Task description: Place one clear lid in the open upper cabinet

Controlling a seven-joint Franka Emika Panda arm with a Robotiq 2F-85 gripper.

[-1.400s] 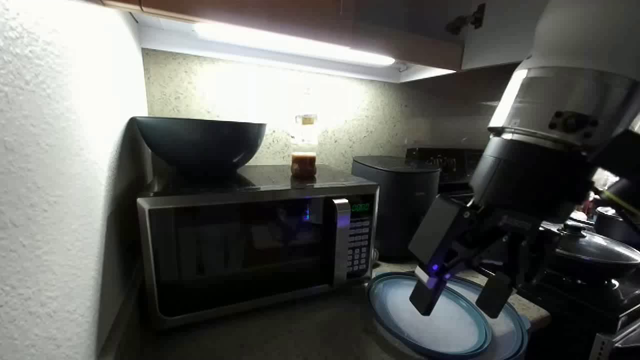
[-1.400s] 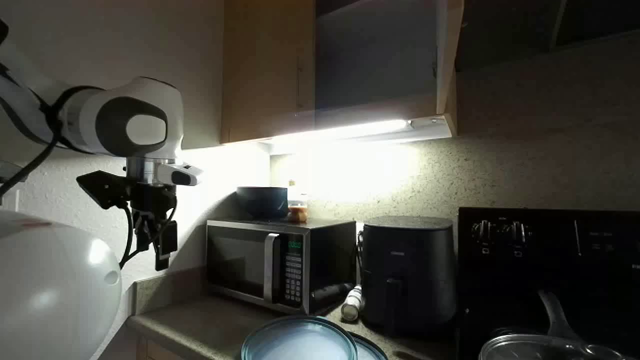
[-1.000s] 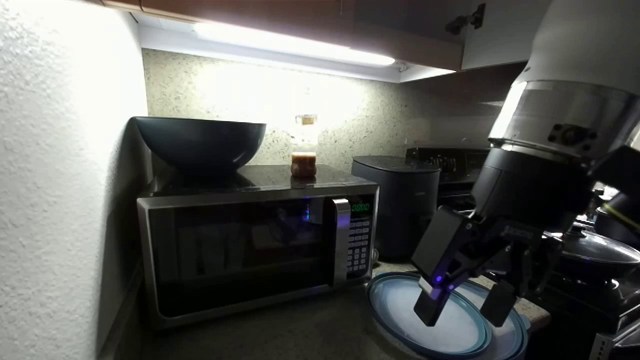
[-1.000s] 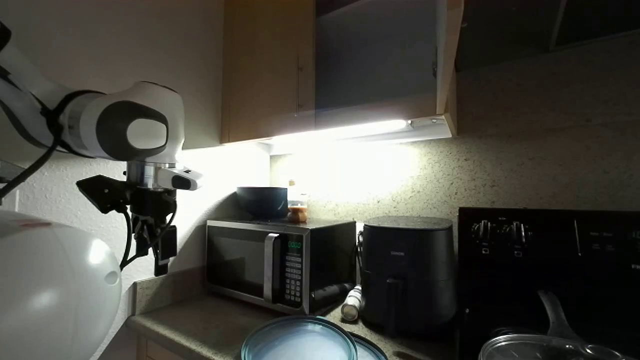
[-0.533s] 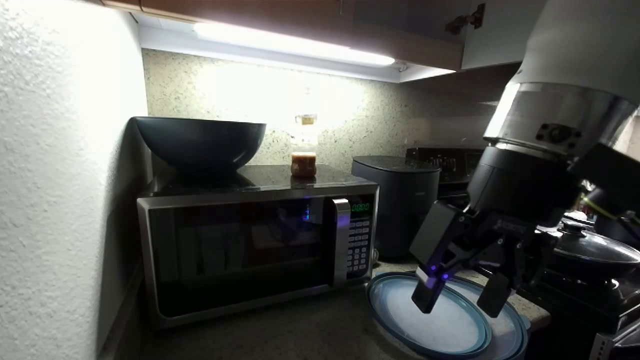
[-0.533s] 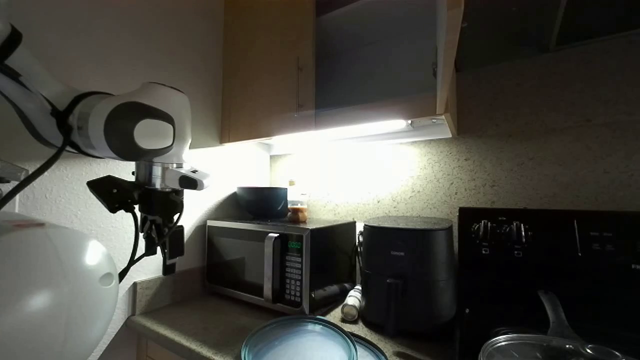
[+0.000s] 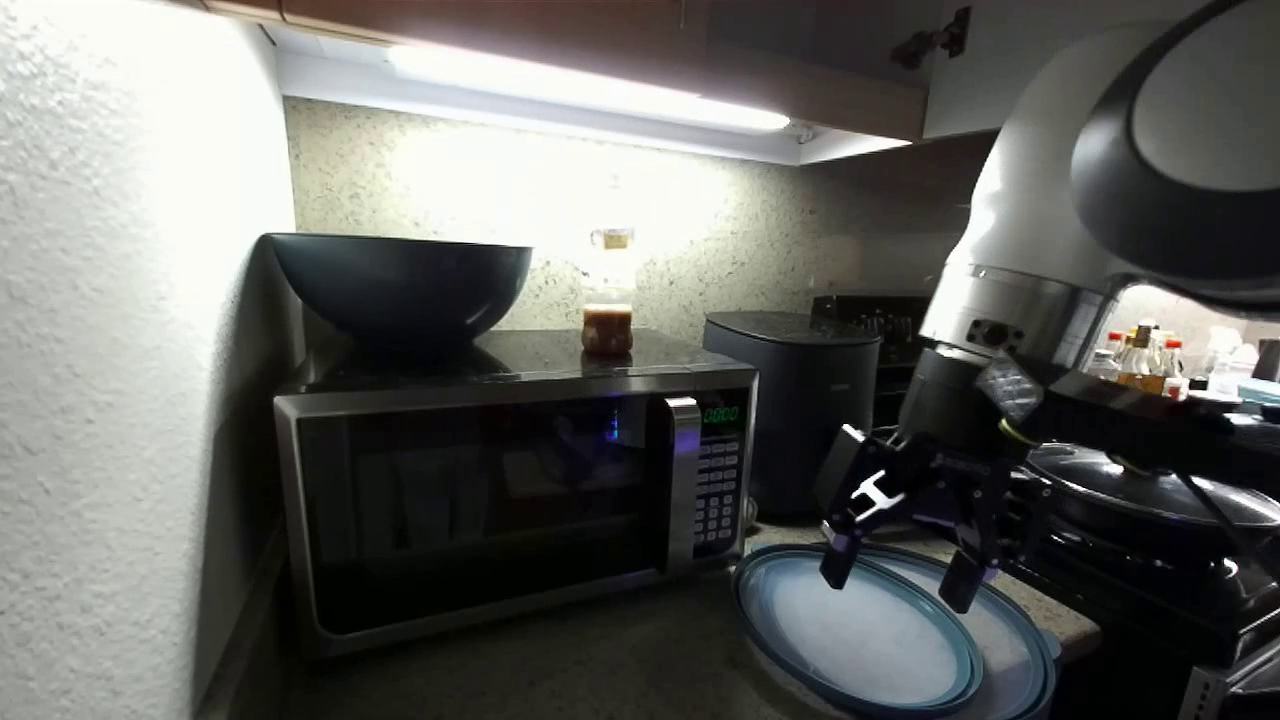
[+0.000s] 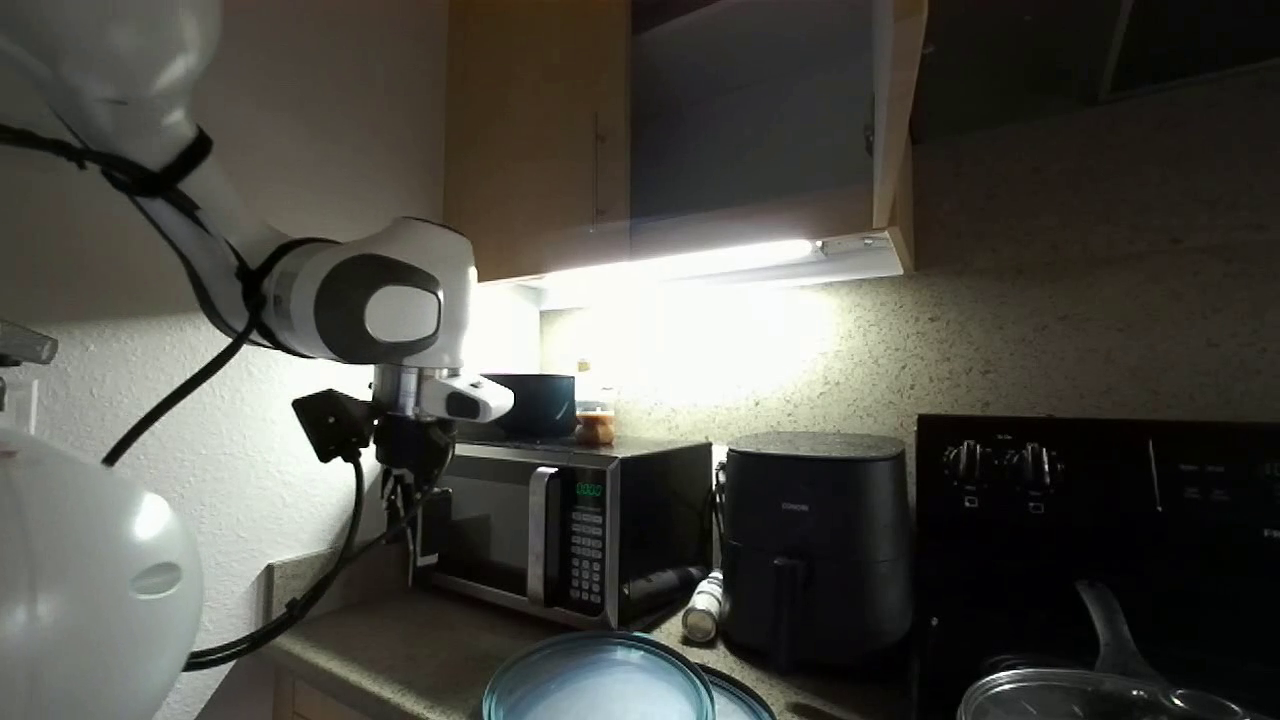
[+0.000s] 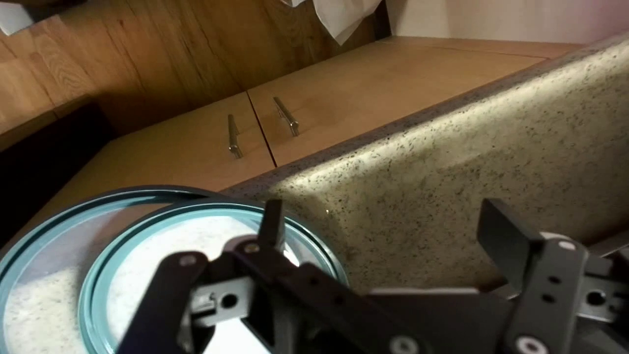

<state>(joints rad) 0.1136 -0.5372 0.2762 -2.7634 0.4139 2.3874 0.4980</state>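
Two round clear lids with blue-green rims overlap on the counter, in front of the microwave. The top clear lid (image 7: 870, 640) shows in both exterior views (image 8: 600, 685) and the wrist view (image 9: 152, 265). The lower lid (image 7: 1015, 650) sticks out from under it, also in the wrist view (image 9: 37, 290). My gripper (image 7: 898, 582) is open and empty, pointing down. In the wrist view the gripper (image 9: 381, 221) has one finger in front of the top lid's rim and the other over bare counter. The upper cabinet (image 8: 750, 130) stands open; its lower edge (image 7: 560, 30) also shows.
A microwave (image 7: 500, 500) carries a dark bowl (image 7: 400, 290) and a bottle (image 7: 608, 328). An air fryer (image 8: 815, 540) stands beside it, then the stove (image 8: 1100, 520) with a lidded pan (image 7: 1150, 485). A cabinet door (image 8: 900, 110) hangs open. Lower cabinet doors (image 9: 334, 103) lie below the counter.
The arm and open gripper have moved towards the microwave, rightward and slightly down in an exterior view. The wrist has turned. The lids have not moved.
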